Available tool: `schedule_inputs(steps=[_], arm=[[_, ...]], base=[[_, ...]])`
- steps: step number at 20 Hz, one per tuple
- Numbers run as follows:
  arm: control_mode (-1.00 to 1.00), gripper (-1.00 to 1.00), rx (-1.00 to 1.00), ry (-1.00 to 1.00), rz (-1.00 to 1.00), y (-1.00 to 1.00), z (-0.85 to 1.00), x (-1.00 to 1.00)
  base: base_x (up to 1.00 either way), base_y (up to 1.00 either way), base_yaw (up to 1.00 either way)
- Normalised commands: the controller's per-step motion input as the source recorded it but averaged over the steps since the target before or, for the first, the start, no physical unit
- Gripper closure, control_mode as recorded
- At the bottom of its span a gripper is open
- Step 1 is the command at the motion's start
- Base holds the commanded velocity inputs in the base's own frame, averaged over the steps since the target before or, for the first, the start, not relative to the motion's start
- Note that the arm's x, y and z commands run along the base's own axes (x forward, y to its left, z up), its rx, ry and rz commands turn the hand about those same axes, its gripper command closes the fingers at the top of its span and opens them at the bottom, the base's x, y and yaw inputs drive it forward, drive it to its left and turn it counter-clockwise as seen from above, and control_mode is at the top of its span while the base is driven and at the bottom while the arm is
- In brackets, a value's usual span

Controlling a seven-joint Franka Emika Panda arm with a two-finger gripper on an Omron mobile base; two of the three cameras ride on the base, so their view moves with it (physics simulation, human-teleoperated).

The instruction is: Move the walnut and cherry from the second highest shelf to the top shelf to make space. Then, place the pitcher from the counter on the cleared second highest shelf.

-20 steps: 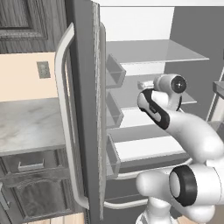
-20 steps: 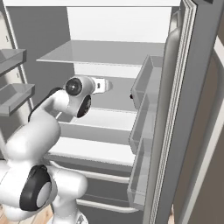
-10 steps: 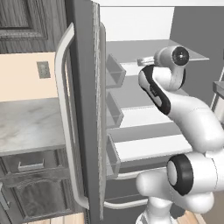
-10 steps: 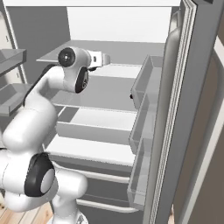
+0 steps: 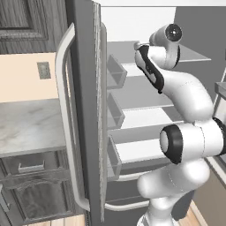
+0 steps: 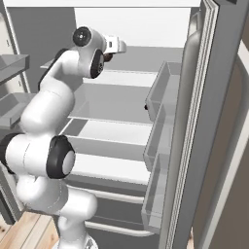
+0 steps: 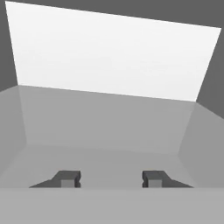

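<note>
My gripper (image 5: pixel 137 46) is raised to the level of the top shelf (image 5: pixel 190 54) and points into the fridge. From the right a brown thing, likely the walnut, shows (image 6: pixel 108 57) under the white hand, just over the top shelf (image 6: pixel 132 78). In the hand view the gripper (image 7: pixel 111 179) has its fingers apart, with the brown thing it carries out of sight, facing a bare grey shelf panel (image 7: pixel 105 127) and the white back wall. A tiny dark speck (image 6: pixel 146 107) sits at the right end of the second highest shelf (image 6: pixel 109 104); whether it is the cherry I cannot tell. The pitcher is out of view.
The open fridge door (image 5: pixel 86 110) with its long handle (image 5: pixel 66 123) and door bins (image 5: pixel 115 73) stands left of the arm. The other door's bins (image 6: pixel 158 121) line the right side. The marbled counter (image 5: pixel 26 126) lies left of the door.
The arm has lifted the hand from the second highest shelf's level up to the top shelf's level. The base and the fridge have not moved.
</note>
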Motion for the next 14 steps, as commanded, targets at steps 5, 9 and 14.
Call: schedule_inputs(steps=[5, 9, 14], arm=[[-1.0, 1.0, 0.02, 0.04, 0.0, -0.01, -0.41, 1.0], [-1.0, 1.0, 0.03, 0.0, 0.03, 0.0, -0.46, 1.0], [-1.0, -1.0, 0.02, 0.0, 0.03, 0.0, -0.39, 1.0]], base=[[0.0, 0.0, 0.0], [0.0, 0.0, 0.0], [0.0, 0.0, 0.0]])
